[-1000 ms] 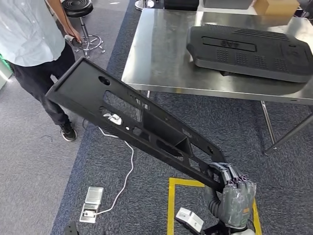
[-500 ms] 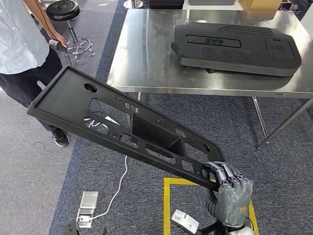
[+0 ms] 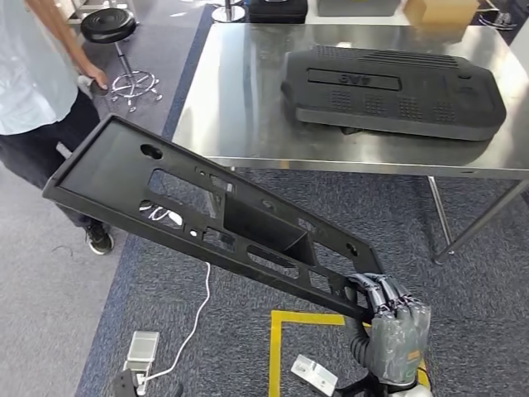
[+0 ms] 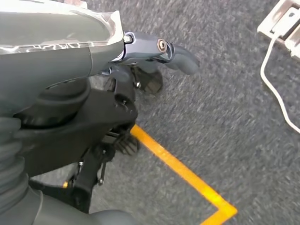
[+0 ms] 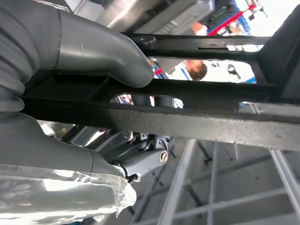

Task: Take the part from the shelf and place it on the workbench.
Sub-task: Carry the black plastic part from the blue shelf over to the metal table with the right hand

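The right robot hand (image 3: 388,318) grips the long black panel (image 3: 206,217) by its near end, so it cantilevers tilted above the carpet, short of the steel worktop (image 3: 250,99). The left robot hand (image 4: 148,56) hangs with nothing in it, fingers loosely apart.

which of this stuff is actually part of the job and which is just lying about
Part of the job:
- long black part, gripped at its near end by the right hand
- steel workbench, where it goes

Just lying about:
- black moulded cover on the workbench
- stool
- white cable and pedal on the carpet
- yellow floor tape
- person standing by
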`<state>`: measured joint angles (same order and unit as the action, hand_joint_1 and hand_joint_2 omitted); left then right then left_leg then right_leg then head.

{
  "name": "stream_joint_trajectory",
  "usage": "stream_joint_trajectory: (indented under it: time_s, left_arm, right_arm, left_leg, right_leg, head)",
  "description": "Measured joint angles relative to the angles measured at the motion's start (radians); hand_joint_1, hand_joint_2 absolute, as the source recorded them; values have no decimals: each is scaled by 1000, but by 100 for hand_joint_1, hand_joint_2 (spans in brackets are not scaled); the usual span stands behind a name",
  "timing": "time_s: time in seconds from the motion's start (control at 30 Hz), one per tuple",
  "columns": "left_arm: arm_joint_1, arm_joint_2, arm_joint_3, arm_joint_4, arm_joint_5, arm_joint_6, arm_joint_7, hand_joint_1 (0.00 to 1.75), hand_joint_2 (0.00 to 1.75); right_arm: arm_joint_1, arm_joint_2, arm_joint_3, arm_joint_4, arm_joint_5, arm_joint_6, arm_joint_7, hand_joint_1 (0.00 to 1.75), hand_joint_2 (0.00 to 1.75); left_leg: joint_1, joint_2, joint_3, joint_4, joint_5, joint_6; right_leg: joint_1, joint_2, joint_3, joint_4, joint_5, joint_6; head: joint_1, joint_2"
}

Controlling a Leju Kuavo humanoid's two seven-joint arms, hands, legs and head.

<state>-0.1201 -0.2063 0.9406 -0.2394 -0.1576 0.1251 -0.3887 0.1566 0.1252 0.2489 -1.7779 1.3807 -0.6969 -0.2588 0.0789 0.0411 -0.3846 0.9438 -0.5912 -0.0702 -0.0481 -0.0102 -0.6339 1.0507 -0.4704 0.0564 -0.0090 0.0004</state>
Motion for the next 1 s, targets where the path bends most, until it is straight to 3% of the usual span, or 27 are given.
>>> stream_joint_trajectory:
  time_s: [0.07,0.13,0.2,0.23,0.27,0.3,0.4,0.43,0.47,0.57,0.63,0.67,0.73,0.77,0.8,0.83,0.9,0.93,1.0]
  left_arm:
    - [0,-1,0,0,3,0,0,0,175]
    - [-3,-2,0,0,7,-2,0,0,175]
    - [-4,-2,0,0,8,-3,0,0,175]
    - [-2,-2,0,0,8,-3,0,0,175]
    - [-1,-2,0,0,9,-3,1,0,175]
    - [0,-2,0,0,10,-2,1,0,175]
    - [1,0,0,0,10,0,1,0,175]
    - [1,1,0,1,10,0,2,0,175]
    - [1,2,0,1,9,1,2,0,175]
    - [-2,0,0,1,12,3,3,0,175]
    - [-2,-2,0,1,13,2,3,0,175]
    - [-2,-3,0,1,13,2,4,0,175]
    - [-2,-3,0,1,13,2,4,0,175]
    - [-2,-3,0,1,13,2,5,0,175]
    - [-2,-3,0,1,13,2,6,0,175]
    - [-1,-3,0,1,13,1,6,0,175]
    - [-2,-3,0,1,13,1,7,0,175]
    - [-2,-3,0,1,13,0,8,0,175]
    - [-3,-4,0,1,13,0,9,0,175]
  right_arm:
    - [1,1,-2,-2,-1,0,-2,175,175]
    - [-2,2,-2,-4,0,0,-4,175,175]
    - [-5,5,-2,-6,0,0,-6,175,175]
    - [-6,5,-2,-6,-1,0,-7,175,175]
    - [-6,6,-2,-6,-2,0,-7,175,175]
    - [-6,6,-2,-6,-2,0,-9,175,175]
    - [-7,8,-2,-5,-12,0,-16,175,175]
    - [-7,9,-2,-5,-17,0,-20,175,175]
    - [-8,10,-2,-4,-22,0,-24,175,175]
    - [-8,13,-4,-6,-30,0,-34,175,175]
    - [-11,14,-5,-7,-33,-1,-40,175,175]
    - [-13,14,-5,-7,-34,-1,-43,175,175]
    - [-13,14,-5,-5,-35,-1,-47,175,175]
    - [-12,14,-6,-3,-35,0,-49,175,175]
    - [-12,14,-7,-1,-35,0,-52,175,175]
    - [-12,14,-7,0,-34,0,-54,175,175]
    - [-14,14,-7,1,-32,0,-57,175,175]
    - [-15,15,-7,2,-31,0,-58,175,175]
    - [-16,16,-8,2,-32,0,-58,175,175]
  left_leg:
    - [1,-2,1,3,-6,-3]
    - [-1,-11,-35,79,-42,5]
    - [-16,-20,-134,249,-99,21]
    - [-26,-22,-190,326,-114,30]
    - [-35,-24,-233,373,-108,42]
    - [-44,-25,-257,377,-81,55]
    - [-75,-34,-248,231,63,109]
    - [-84,-36,-238,188,91,121]
    - [-90,-38,-233,163,100,127]
    - [-90,-38,-216,116,85,122]
    - [-81,-38,-199,89,84,121]
    - [-78,-37,-191,84,84,120]
    - [-77,-36,-182,83,79,121]
    - [-77,-35,-177,83,75,120]
    - [-77,-35,-171,83,71,120]
    - [-77,-35,-164,83,66,118]
    - [-78,-36,-150,83,55,113]
    - [-79,-36,-146,83,51,108]
    - [-81,-35,-145,81,46,99]
  right_leg:
    - [3,6,-2,8,-14,-26]
    - [8,12,8,6,-23,-41]
    - [18,15,20,3,-32,-55]
    - [24,18,27,3,-37,-61]
    - [31,22,34,3,-43,-66]
    - [38,26,43,3,-49,-70]
    - [55,36,72,2,-69,-74]
    - [57,39,76,2,-74,-72]
    - [56,41,75,1,-76,-69]
    - [53,39,70,-6,-77,-53]
    - [55,32,61,22,-98,-39]
    - [53,28,42,66,-120,-33]
    - [47,23,-27,194,-164,-21]
    - [44,22,-54,236,-168,-17]
    - [43,21,-66,243,-152,-14]
    - [42,20,-58,209,-117,-13]
    - [44,18,-9,82,-39,-18]
    - [47,16,13,31,-19,-25]
    - [52,16,29,-6,-19,-42]
  head:
    - [-6,0]
    - [-9,0]
    - [-12,0]
    - [-12,0]
    - [-12,0]
    - [-12,0]
    - [-8,0]
    - [-6,0]
    - [-4,0]
    - [-4,0]
    - [-2,0]
    - [-1,0]
    - [1,0]
    - [1,0]
    - [1,0]
    - [1,0]
    - [1,0]
    - [0,0]
    - [0,0]
